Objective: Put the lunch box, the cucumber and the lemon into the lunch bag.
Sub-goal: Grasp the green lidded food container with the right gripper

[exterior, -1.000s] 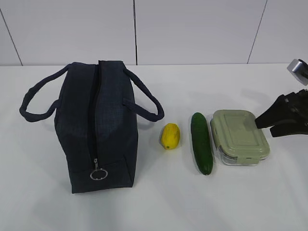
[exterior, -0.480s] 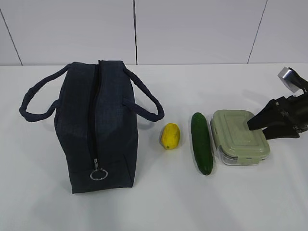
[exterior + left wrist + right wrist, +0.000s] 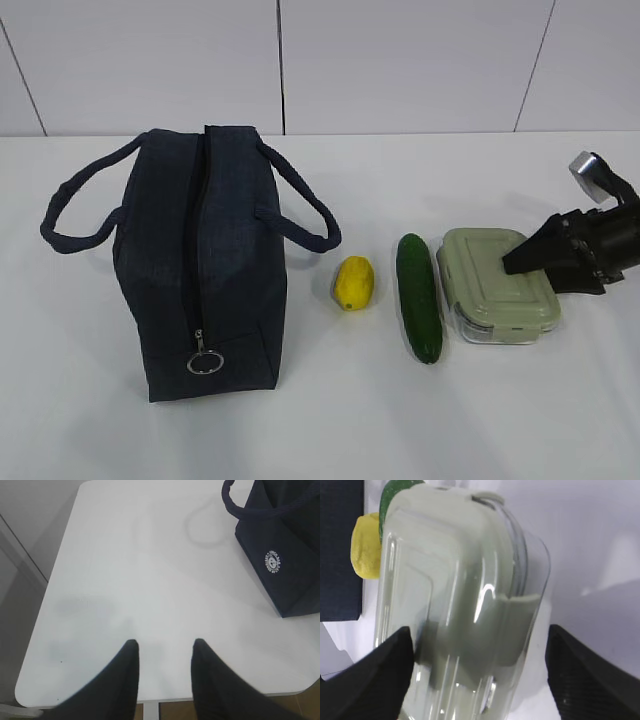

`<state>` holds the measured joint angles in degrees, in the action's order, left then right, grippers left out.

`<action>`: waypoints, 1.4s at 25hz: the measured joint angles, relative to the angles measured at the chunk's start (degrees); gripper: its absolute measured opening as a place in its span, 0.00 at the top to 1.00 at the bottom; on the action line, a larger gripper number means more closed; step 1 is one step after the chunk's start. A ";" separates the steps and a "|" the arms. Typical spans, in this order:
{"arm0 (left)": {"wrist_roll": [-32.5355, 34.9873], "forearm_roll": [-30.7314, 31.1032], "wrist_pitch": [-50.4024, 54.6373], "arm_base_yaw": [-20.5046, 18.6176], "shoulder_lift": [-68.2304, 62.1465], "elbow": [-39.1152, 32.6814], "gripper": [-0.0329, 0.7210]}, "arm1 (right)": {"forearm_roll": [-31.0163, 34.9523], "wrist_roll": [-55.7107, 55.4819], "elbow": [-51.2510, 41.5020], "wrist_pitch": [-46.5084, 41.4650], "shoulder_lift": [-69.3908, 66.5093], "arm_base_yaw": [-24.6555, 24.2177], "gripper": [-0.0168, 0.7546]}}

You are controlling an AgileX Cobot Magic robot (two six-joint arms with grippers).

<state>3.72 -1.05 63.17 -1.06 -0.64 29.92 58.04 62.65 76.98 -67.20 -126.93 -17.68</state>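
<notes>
Right hand wide open, straddling lunch box on bench beside cucumber. Box looks rigid, slick plastic; one finger over lid, other at right side. Left hand partly open, empty.

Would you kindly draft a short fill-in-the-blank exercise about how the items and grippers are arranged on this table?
1. The cucumber lies between the lemon and the ____.
2. The lunch bag's top zipper is ____.
3. The right gripper, jaws wide, straddles the end of the ____.
4. The left gripper hovers over bare table, holding ____.

Missing words: lunch box; closed; lunch box; nothing
</notes>
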 joint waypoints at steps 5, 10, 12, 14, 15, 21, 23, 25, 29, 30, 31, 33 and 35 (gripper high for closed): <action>0.00 0.00 0.00 0.00 0.00 0.00 0.62 | 1.51 0.88 0.00 -0.46 -1.06 0.00 0.19; 0.00 0.00 0.00 0.00 0.00 0.00 0.62 | 3.11 1.02 0.13 -1.84 -2.73 0.00 0.19; 0.00 0.00 0.00 0.00 0.00 0.00 0.62 | 3.39 1.07 0.13 -2.07 -2.95 0.00 0.19; 0.00 0.00 0.00 0.00 0.00 0.00 0.62 | 3.44 1.16 0.22 -2.10 -2.95 0.00 0.19; 0.00 0.00 0.00 0.00 0.00 0.00 0.62 | 3.44 1.16 0.22 -2.20 -2.95 0.00 0.19; 0.00 0.00 0.00 0.00 0.00 0.00 0.62 | 3.44 1.16 0.26 -2.41 -2.95 0.00 0.26; 0.00 0.00 0.00 0.00 0.00 0.00 0.62 | 3.54 1.16 0.35 -2.87 -2.95 -0.04 0.33; 0.00 0.00 0.00 0.00 0.00 0.00 0.62 | 3.73 1.16 0.48 -3.37 -2.95 -0.04 0.41; 0.00 0.00 0.00 0.00 0.00 0.00 0.62 | 3.89 1.05 0.48 -3.68 -2.95 -0.04 0.47; 0.00 0.00 0.00 0.00 0.00 0.00 0.62 | 3.89 1.05 0.48 -3.68 -2.95 -0.04 0.48; 0.00 0.00 0.00 0.00 0.00 0.00 0.62 | 3.89 1.05 0.48 -3.68 -2.95 -0.04 0.48; 0.00 0.00 0.00 0.00 0.00 0.00 0.62 | 3.89 0.94 0.48 -3.68 -2.95 -0.04 0.48; 0.00 0.00 -0.10 0.00 0.00 0.00 0.62 | 3.89 0.94 0.48 -3.77 -2.95 -0.04 0.48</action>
<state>3.72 -1.05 63.07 -1.06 -0.64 29.92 61.92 63.58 77.47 -70.97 -129.88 -17.71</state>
